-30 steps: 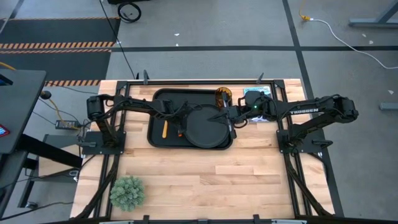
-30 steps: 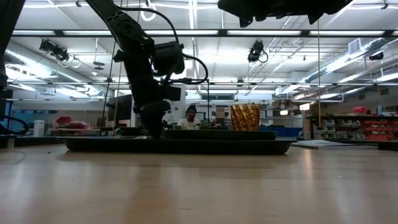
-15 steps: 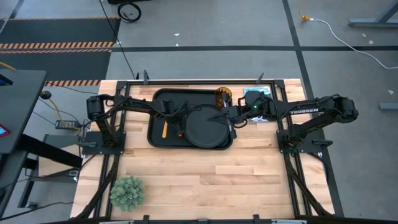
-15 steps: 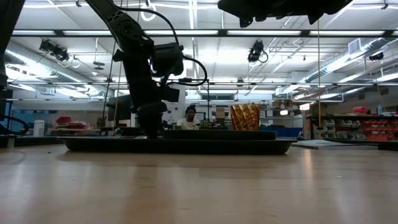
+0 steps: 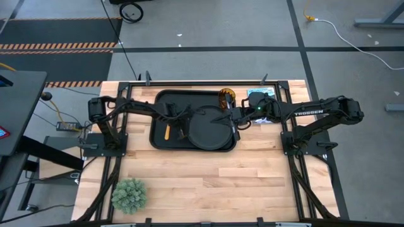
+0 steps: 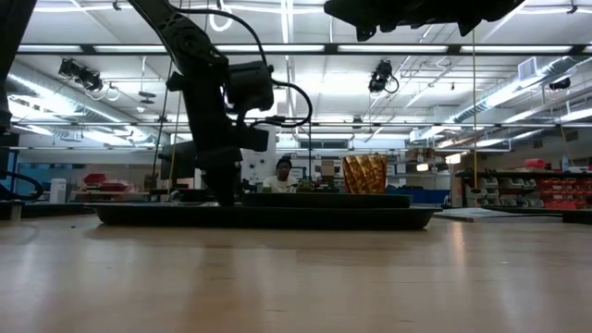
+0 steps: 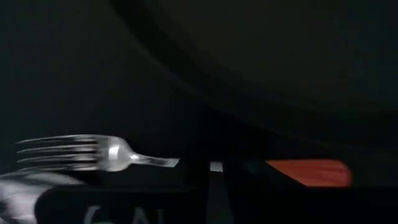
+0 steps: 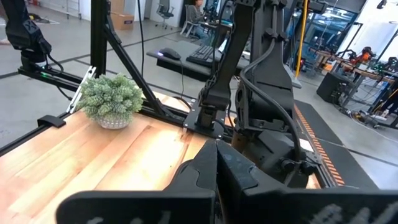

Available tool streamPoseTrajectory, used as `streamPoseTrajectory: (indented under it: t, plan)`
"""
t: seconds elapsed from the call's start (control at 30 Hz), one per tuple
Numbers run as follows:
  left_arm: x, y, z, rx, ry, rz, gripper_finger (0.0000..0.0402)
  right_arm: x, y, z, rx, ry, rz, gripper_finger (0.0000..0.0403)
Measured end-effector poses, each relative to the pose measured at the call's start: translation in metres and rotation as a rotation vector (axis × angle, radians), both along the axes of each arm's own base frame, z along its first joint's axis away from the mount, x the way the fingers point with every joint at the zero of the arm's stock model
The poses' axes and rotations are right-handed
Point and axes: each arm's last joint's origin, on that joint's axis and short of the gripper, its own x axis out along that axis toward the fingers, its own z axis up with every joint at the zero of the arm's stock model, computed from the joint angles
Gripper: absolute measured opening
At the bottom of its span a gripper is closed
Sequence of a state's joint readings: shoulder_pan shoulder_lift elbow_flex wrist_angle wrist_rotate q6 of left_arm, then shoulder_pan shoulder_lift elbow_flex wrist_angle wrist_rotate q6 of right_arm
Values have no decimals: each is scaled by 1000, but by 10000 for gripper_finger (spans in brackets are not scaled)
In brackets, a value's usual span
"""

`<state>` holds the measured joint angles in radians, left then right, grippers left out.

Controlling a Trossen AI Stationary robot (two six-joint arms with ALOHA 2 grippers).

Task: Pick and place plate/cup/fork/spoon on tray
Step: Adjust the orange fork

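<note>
The black tray (image 5: pixel 161 104) lies at the table's far middle. The round black plate (image 5: pixel 209 129) lies in its right half. The amber cup (image 5: pixel 226 98) stands at the tray's far right corner. An orange-handled utensil (image 5: pixel 167 131) lies in the tray's left half; I cannot tell which end piece it has. My left gripper (image 5: pixel 184 130) is low in the tray between that utensil and the plate, slightly open over the fork (image 7: pixel 112 152). My right gripper (image 5: pixel 228 117) is shut and empty, held above the plate's right rim. My left gripper is over the fork at its thin metal neck (image 7: pixel 163 162), between the tines and the orange handle (image 7: pixel 308 173). The fingers come from above, pointing down, and lie across the fork. The fork is level beside the plate's rim; whether it rests on the tray floor I cannot tell.
A green plant ball (image 5: pixel 129 195) sits at the table's near left corner. A blue and white flat item (image 5: pixel 260 96) lies right of the cup, under my right arm. Bare wood stretches from the tray to the near edge.
My left gripper has shifted a little toward the table's near edge, staying low in the tray.
</note>
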<state>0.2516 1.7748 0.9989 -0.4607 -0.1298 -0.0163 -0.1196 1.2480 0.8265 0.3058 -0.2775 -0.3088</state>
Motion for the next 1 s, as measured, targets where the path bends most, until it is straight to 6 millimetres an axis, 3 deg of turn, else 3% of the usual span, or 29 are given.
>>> streamPoseTrajectory:
  t: [0.47, 1.0]
  plan:
    - [6, -27, 0, -39, 1, -125, 47, 0, 0, 0, 3, 2, 0, 5]
    - [2, -30, -1, -56, 39, -104, 47, 0, 0, 0, 3, 3, 0, 5]
